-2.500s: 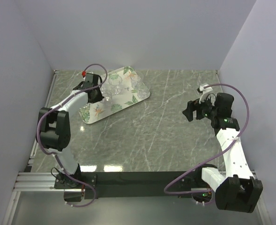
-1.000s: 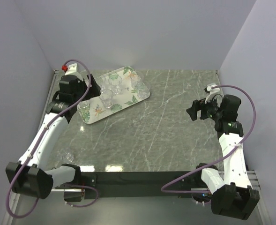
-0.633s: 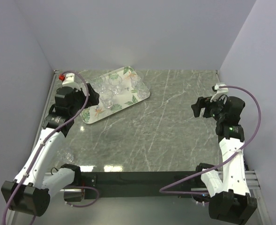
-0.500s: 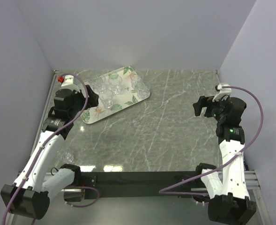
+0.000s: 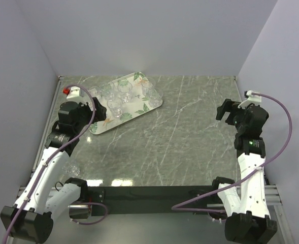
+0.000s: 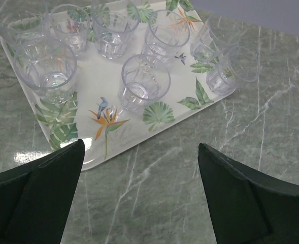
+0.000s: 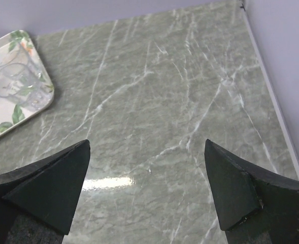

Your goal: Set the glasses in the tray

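Most glasses upright on leaf-print tray. One stray glass on tabletop, well apart from tray, nearer side. Likely light, rigid, slick, breakable: pinch wall gently. Left gripper and right gripper both wide open, empty.

1 tray carries 8 glasses; 1 more glass sits off it.

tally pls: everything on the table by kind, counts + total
tray: 1
glasses on it: 7 countable in the left wrist view; rims overlap at far left, possibly one more
loose glass off it, near-left in the top view: 1
total: 9, at least
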### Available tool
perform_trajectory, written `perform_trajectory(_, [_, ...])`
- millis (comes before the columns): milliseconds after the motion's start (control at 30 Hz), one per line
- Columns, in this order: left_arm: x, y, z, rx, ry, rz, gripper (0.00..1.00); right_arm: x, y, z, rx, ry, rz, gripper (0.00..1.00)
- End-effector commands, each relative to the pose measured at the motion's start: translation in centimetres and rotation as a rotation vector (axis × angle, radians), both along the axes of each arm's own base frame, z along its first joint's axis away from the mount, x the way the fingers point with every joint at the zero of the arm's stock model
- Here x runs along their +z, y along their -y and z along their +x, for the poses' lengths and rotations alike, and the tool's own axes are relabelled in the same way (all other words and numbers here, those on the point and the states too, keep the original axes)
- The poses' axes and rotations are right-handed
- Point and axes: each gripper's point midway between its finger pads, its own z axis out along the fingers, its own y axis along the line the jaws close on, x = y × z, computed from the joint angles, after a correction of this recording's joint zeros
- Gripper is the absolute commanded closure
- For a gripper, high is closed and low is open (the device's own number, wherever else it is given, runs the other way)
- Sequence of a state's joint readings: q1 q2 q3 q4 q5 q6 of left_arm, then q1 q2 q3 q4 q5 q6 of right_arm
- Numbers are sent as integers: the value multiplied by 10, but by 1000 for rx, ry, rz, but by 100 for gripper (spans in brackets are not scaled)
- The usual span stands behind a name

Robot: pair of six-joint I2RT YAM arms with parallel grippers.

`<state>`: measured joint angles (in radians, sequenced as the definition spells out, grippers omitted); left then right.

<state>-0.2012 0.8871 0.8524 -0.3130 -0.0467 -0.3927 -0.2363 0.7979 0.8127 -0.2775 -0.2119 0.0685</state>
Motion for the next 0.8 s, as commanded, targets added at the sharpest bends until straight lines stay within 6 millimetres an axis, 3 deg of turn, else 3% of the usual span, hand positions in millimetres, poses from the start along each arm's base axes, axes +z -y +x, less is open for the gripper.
perform_trajectory(0, [16,1,0,-26,51,14,1,20,12,2,-76,47,6,0])
perform_trajectory(133, [17,-1,1,-14,42,27,0,20,8,1,-44,72,-17,0])
perform_trajectory(467, [21,-25,-7,80,56,96,1,38,26,-1,-138,92,-51,1])
perform_trajectory(767, [29,-26,-20,72,128,81,1,39,36,-7,-185,65,-95,2])
